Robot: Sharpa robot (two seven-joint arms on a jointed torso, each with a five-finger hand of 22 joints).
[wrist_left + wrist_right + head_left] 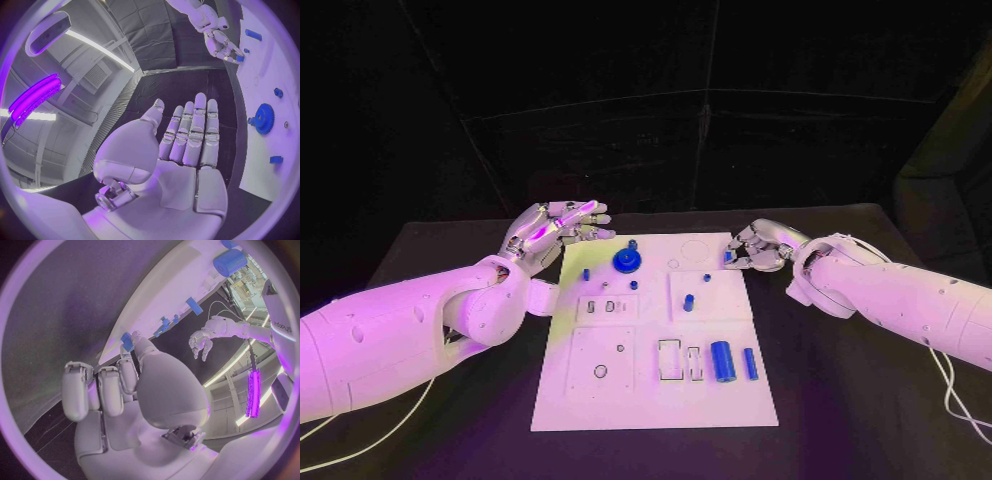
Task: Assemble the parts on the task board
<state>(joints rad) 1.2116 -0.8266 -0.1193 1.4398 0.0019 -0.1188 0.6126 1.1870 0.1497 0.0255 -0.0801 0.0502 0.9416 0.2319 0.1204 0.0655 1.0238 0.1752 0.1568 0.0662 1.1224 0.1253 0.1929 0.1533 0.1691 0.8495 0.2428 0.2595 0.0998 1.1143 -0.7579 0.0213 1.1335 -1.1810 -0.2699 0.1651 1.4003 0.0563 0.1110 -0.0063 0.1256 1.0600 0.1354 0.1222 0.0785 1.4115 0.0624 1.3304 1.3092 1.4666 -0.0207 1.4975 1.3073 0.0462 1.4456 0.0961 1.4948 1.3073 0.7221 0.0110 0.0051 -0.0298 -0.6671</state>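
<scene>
The white task board lies in the middle of the black table. A blue gear stands near its far end, and a thick blue cylinder and a thin blue bar lie near its right front. My left hand hovers over the board's far left corner, fingers straight and apart, holding nothing; its flat palm faces the wrist camera. My right hand is at the board's far right edge and pinches a small blue part between thumb and finger.
Several small blue pieces stand in the board's middle rows. Empty rectangular slots and round holes mark the near half. Black table surrounds the board, and loose white cables trail beside both arms.
</scene>
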